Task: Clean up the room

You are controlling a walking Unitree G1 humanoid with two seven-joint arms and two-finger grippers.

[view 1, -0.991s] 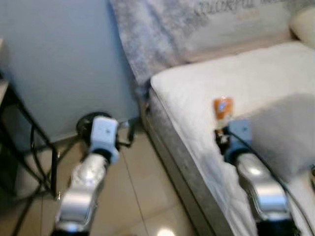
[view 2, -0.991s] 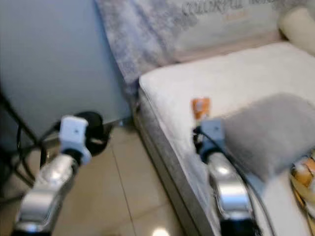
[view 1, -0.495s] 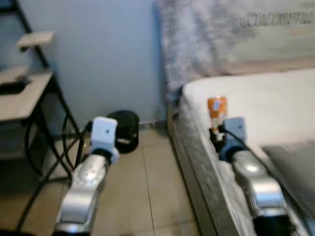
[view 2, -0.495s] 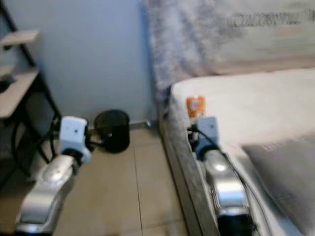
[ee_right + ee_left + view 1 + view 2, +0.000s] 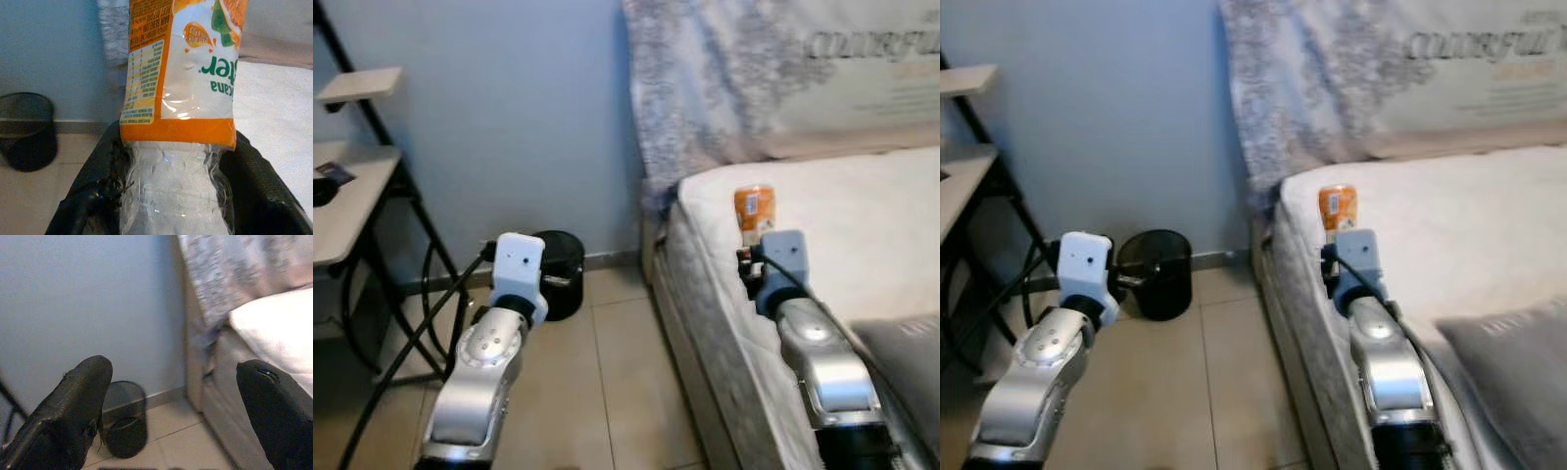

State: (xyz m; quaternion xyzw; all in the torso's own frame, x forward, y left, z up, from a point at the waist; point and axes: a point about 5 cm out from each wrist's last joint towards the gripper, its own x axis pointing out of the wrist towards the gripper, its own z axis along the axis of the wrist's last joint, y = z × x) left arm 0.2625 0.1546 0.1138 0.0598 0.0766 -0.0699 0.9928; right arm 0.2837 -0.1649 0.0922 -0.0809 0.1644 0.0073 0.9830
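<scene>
- The view has swung a little further left since half a second ago; the black bin point(image 5: 1157, 273) stands by the wall, beside the bed point(image 5: 862, 196) corner.
- Right gripper point(image 5: 173, 196) fingers clamp an orange-labelled plastic bottle point(image 5: 178, 98).
- Left gripper point(image 5: 176, 396) fingers spread wide apart, holding nothing.

Premises are presenting as a home bedroom. A bed point(image 5: 862, 206) with white mattress cover is standing against a pale blue wall point(image 5: 509, 117); a black mesh wastebasket point(image 5: 1157, 272) is sitting on tiled floor point(image 5: 607, 392) beside a table point(image 5: 347, 201).

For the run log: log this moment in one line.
right gripper: shut on bottle | left gripper: open | bin: on floor
</scene>
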